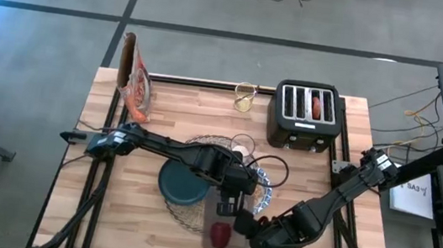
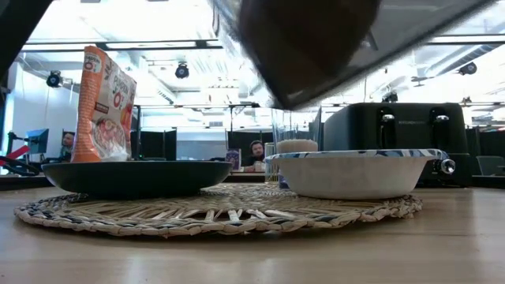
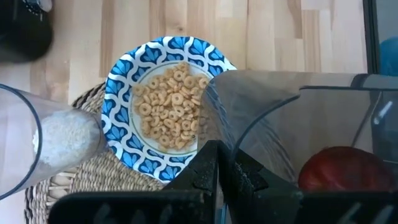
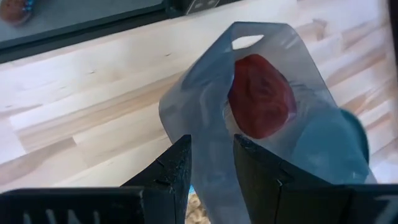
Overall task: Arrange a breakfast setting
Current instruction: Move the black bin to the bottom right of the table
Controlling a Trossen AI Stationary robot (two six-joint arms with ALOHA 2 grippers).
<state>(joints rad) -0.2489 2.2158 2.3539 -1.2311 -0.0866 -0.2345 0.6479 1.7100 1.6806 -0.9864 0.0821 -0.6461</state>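
We are holding a clear bin (image 1: 221, 234) with a red fruit (image 4: 261, 96) inside: left claw (image 1: 226, 212) pinched together on its edge, right claw (image 4: 211, 171) part open at its side, beside the cereal-filled bowl (image 3: 165, 109).

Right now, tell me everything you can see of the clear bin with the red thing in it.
The bin is clear stiff plastic with a cut-out handle hole at one end, holding one round red item; what it is cannot be told. It hangs above the table's near edge, beside the bowl. The left pincer is shut on one edge of the bin, and the right pincer is part open at another edge.
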